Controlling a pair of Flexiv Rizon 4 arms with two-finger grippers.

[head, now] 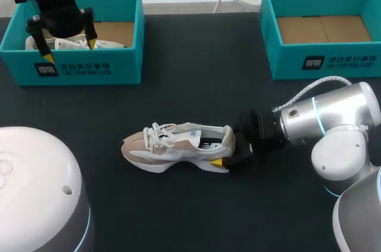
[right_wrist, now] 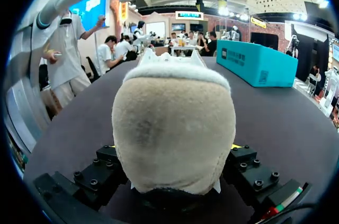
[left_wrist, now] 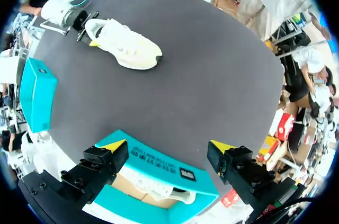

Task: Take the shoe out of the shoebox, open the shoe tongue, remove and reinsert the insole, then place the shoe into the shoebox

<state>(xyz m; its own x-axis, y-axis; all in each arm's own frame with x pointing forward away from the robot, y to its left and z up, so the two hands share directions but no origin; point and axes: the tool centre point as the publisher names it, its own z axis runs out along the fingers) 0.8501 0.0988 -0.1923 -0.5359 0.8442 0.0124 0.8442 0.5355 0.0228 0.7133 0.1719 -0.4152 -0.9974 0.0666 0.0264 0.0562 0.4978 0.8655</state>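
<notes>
Found the shoe [head: 178,145] standing on its sole near the middle of the tabletop [head: 196,61], toe toward the left arm's side, heel toward the right arm. Saw a low trainer in cream and beige: soft, suede-like panels, white laces over the tongue, a thick white sculpted sole, a dark insole inside the opening. From the right wrist, made out a rounded, fuzzy beige heel with a white padded collar above it.

Found the right pincer [head: 232,146] lying low and level, closed part-way onto that heel, one black finger pressed to each side, only slivers of yellow tip showing. Found the left pincer [head: 68,49] spread wide over the left box [head: 89,67], holding and touching nothing, its yellow tips above the front wall.

Saw inside that box a second shoe [head: 65,42], white, on brown cardboard. Noted both boxes as teal card, square-cornered and lidless, with dark print on the front walls. Placed the right box [head: 324,61] at the far right corner, well apart from the shoe, its brown floor showing. Noted the tabletop as dark, matte and flat.
</notes>
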